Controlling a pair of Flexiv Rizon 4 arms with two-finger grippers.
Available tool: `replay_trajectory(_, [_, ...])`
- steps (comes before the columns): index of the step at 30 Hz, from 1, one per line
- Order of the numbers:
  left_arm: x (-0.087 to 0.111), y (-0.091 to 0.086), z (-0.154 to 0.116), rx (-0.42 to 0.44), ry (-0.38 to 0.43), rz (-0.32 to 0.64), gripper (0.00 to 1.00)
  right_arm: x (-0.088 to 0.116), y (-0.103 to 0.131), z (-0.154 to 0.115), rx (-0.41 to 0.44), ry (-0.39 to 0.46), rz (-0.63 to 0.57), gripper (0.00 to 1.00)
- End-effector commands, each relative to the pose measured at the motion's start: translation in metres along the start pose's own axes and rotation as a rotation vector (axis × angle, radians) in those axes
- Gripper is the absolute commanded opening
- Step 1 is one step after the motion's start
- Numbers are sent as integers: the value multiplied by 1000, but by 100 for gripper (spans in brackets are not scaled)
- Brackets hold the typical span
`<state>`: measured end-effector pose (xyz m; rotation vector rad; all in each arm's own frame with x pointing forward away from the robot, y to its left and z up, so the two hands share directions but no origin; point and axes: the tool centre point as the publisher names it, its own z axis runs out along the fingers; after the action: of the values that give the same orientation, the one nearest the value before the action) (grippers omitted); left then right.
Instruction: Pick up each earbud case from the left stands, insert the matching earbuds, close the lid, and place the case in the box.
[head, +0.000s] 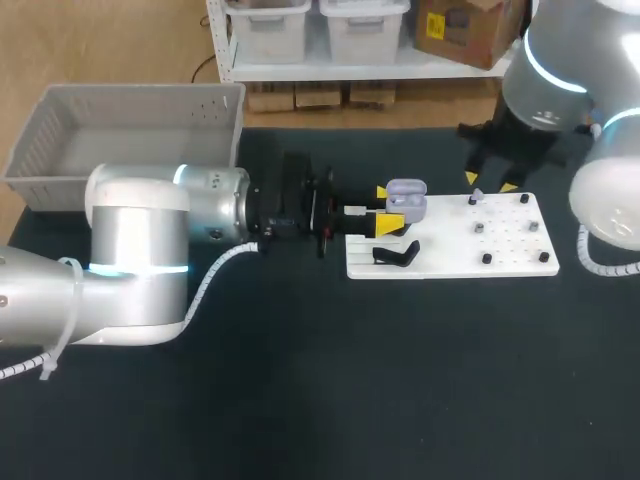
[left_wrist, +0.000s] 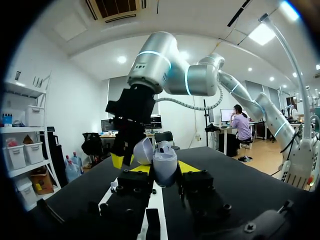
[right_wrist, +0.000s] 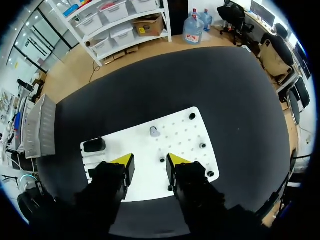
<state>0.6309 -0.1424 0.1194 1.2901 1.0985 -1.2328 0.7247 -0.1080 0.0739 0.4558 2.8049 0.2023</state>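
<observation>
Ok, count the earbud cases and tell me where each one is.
1. A pale purple case, lid open, is held in the left end effector. Others may be hidden.

Silver arms (head: 140, 250), glowing cyan joint rings (head: 140, 268), white spiral cable (head: 215, 275), black yellow-tipped jaws.

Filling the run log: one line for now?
left gripper: shut on open lavender case | right gripper: open above white board | black stand: on board
</observation>
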Motion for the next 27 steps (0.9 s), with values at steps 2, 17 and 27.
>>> replay_trajectory(2, [1,-1,0,-5,-1,2,0,-6,0,22,-13,39,-11,44])
replay_trajectory(17, [1,-1,0,-5,-1,2,0,-14,-8,48,-32,78,-43,45])
replay_trajectory(27, [1,-1,0,-5,-1,2,0,-15,-5,60,-54,105,-60,40])
